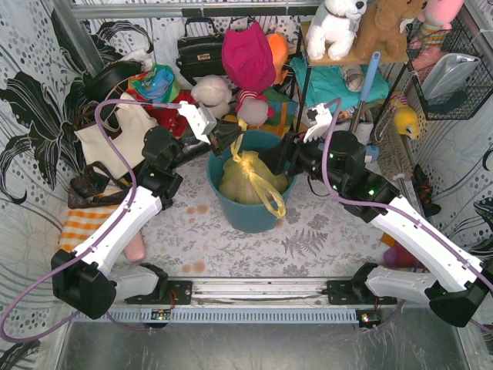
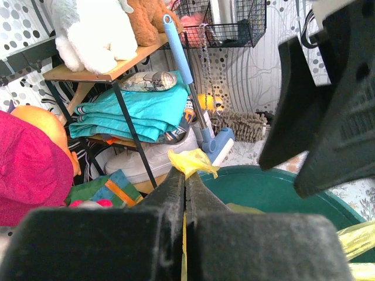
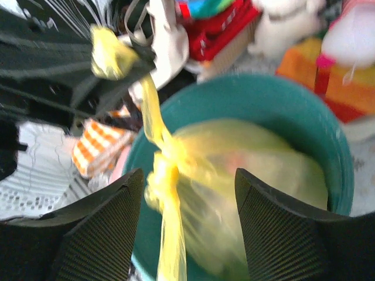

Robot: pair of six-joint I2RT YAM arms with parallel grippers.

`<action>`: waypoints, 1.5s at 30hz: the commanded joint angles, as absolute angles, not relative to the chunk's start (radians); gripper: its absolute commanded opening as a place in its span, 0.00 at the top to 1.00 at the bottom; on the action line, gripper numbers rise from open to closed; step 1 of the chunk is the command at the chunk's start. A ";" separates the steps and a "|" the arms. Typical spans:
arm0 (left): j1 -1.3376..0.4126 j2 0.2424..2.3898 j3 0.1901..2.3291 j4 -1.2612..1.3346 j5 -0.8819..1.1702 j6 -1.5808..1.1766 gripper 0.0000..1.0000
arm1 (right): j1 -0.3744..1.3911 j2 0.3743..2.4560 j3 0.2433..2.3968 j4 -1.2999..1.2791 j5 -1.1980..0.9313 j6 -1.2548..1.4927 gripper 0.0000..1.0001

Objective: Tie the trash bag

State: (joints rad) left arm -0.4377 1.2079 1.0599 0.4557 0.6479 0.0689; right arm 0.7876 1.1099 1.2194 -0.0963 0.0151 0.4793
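The left claw (image 1: 233, 143) is clamping tight on one handle strip (image 2: 190, 161), holding it taut above the teal bin (image 1: 239, 220). The trash bag (image 1: 240, 183) is sitting inside that bin on the counter (image 1: 308, 239), with a bunched knot (image 3: 164, 161) showing at its neck (loose, by the look). The right claw (image 3: 188, 175) is gaping wide, with the other strip (image 3: 170, 246) dangling ungripped between its fingers. The tying is looking partway done. The next move is calling for regrasping that strip and pulling it opposite.
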 commanded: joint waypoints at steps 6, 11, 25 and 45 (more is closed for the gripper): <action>-0.439 1.212 1.070 0.495 0.645 0.086 1.00 | 0.785 1.023 1.286 -0.479 -0.153 0.589 0.33; -0.439 1.220 1.077 0.495 0.645 0.085 1.00 | 0.785 1.063 1.315 -0.588 -0.234 0.540 0.35; -0.439 1.233 1.085 0.504 0.630 0.092 1.00 | 0.785 1.127 1.293 -0.490 -0.370 0.481 0.67; -0.418 1.344 1.296 0.375 0.436 0.207 1.00 | 0.785 1.034 1.377 -0.325 -0.365 0.519 1.00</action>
State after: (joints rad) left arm -0.4255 1.3079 1.2713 0.3893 0.4511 0.1749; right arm 0.7864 1.0870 1.4193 -0.3855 -0.3706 0.4934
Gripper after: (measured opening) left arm 0.008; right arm 0.002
